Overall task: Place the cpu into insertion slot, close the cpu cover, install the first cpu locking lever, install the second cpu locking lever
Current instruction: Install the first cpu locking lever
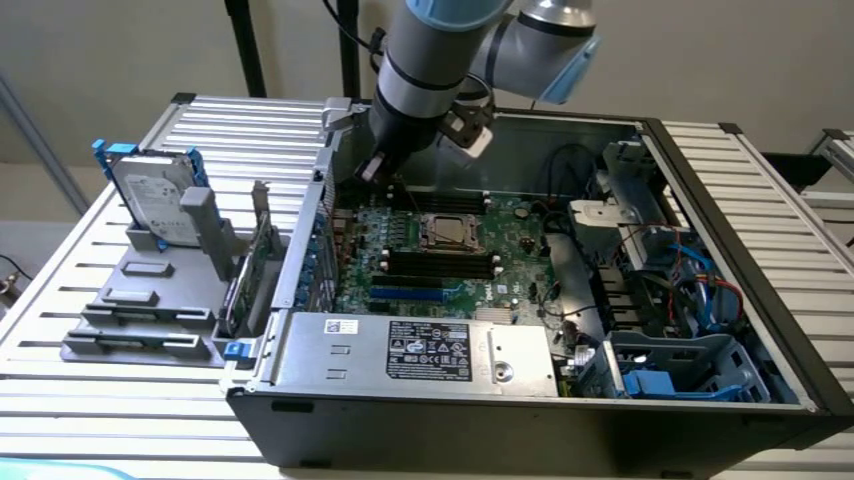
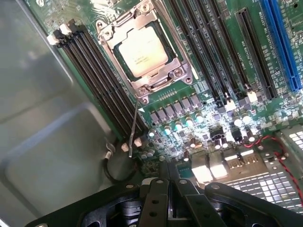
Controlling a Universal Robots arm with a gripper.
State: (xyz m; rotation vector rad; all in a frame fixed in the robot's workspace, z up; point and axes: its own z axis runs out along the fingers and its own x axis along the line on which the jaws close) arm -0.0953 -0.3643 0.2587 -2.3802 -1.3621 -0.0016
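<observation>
Hovering over the open case, my claw was pinched together on nothing, right of one hard drive on the worktop. Further right, one cpu lay in the insertion slot under one lowered cpu cover; one thin lever stuck out beside it.

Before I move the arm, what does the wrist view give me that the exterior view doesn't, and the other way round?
Wrist view: the cpu lies under the closed cpu cover, a thin locking lever sticks out from the socket's corner, and the end effector is shut, holding nothing. Exterior view: the arm reaching down into the case, a hard drive standing at the exterior view's left, and the labelled metal box. Both: the insertion slot, the memory slots and the blue slot.
</observation>
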